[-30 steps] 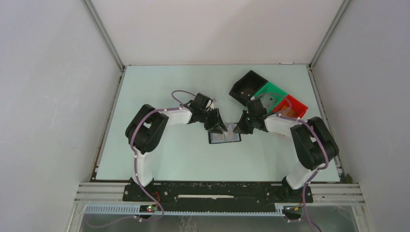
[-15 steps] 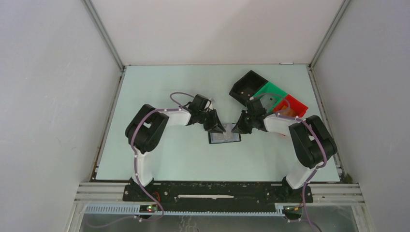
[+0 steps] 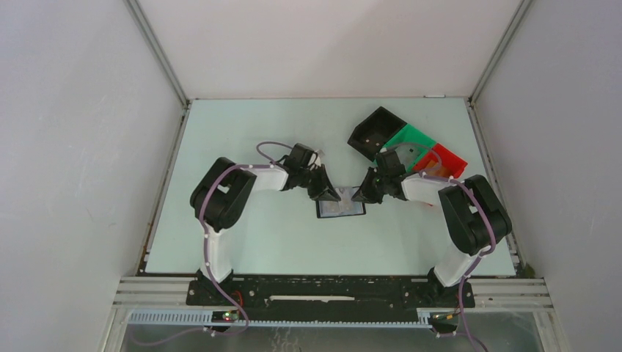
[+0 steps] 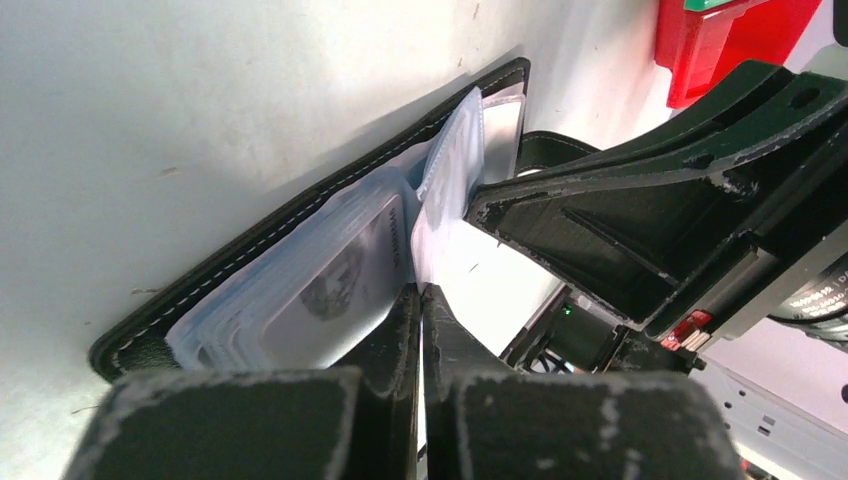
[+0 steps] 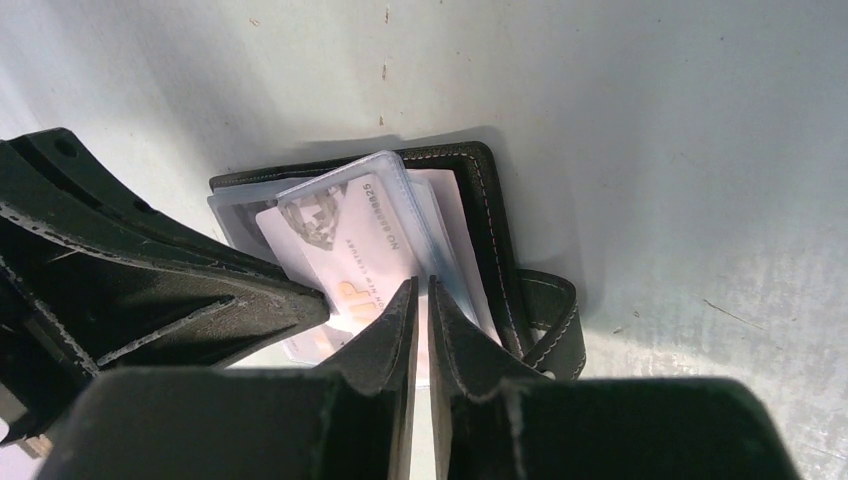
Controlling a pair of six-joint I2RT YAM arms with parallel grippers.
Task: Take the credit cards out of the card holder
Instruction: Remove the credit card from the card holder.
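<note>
**Left gripper** [image 3: 334,196]: enters from the left of the top view, tips down at the upper left edge of the card holder [image 3: 343,210]. Its jaws are closed tight, and its own wrist view shows no gap between them. A white card edge runs up to the tips there. Whether it is pinched cannot be told.

**Card holder:** lies open and flat on the table [image 3: 242,139], centre of the top view, between and just below both grippers. It has a black cover with pale stitching. Clear plastic sleeves [image 4: 300,300] fan out from the inside.

**Credit cards** [image 5: 350,250]: sit in the sleeves, within the holder's outline. They are pale, and the top one carries dark lettering and a number.

**Closure tab** [image 5: 552,312]: a black strap, curled at the holder's lower right edge in the right wrist view.

**Right gripper** [image 3: 356,197]: enters from the right, tips on the holder's upper right part, near the left gripper's tips. Its jaws are nearly together, with a thin slit between them. Whether anything sits in the slit cannot be told.

**Upper right of the top view:** black bin [image 3: 370,130], green bin [image 3: 411,139] and red bin [image 3: 446,160], side by side in a row slanting down to the right, behind the right arm
</note>
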